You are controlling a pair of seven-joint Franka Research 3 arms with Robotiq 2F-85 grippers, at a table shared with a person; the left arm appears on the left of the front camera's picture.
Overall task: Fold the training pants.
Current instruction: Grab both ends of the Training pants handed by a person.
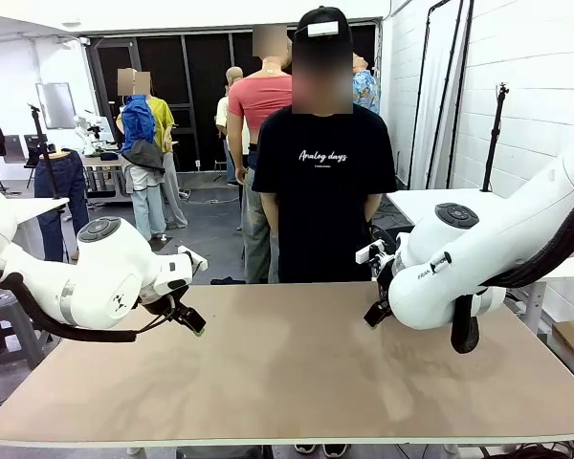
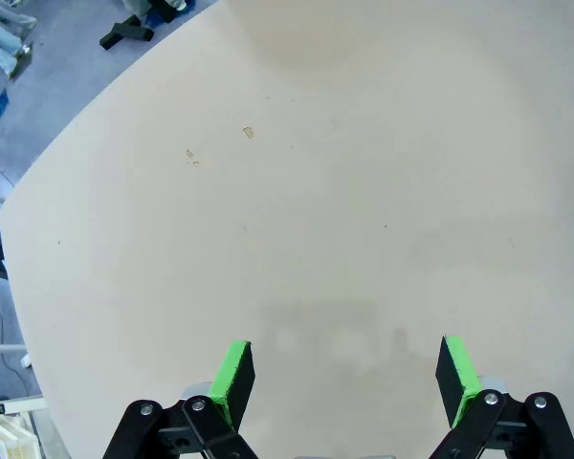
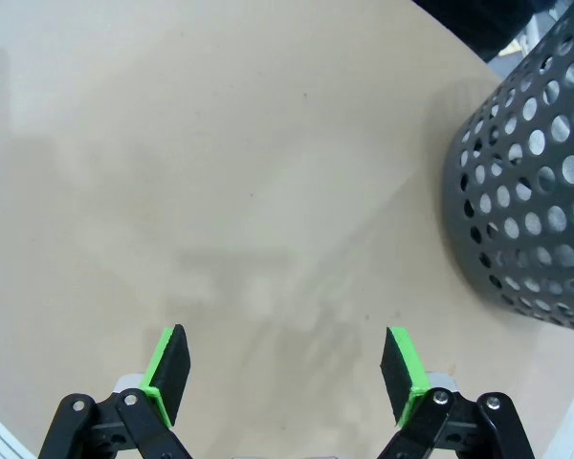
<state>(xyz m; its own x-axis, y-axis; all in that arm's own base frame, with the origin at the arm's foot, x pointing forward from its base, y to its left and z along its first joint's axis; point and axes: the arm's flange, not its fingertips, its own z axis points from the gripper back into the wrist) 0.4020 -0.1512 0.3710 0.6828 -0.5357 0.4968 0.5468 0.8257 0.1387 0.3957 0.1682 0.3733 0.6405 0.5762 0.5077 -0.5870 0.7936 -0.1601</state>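
So as far as I could judge, the fold hadn't started at all. The tabletop (image 1: 287,378) was just plain tan board under both arms, with a few small scuffs on it in the left wrist view. Honestly, I couldn't tell where the training pants were. My only guess is the dark perforated bin (image 3: 526,191), which stood on the tabletop just beside the right tool (image 3: 287,368), but I couldn't see into it, so take that with a grain of salt. The left tool (image 1: 193,323) hung low over the left part of the board. Its jaws were spread wide with nothing between the green pads (image 2: 231,378). The right tool was the same: wide apart, holding nothing, parked over its own side. The person (image 1: 323,191) stood at the far edge, arms down at the sides, and I couldn't make out the hands. So everything was left to do. The pants had to get onto the board, get spread flat, then the actual folds. As for writing, the person's black tee (image 1: 311,215) had white script across the chest that read "Analog days", plus a tiny line under it that I couldn't read. The right arm had a small dark word on its white shell and the left arm a little logo mark, both too small for me to make out.
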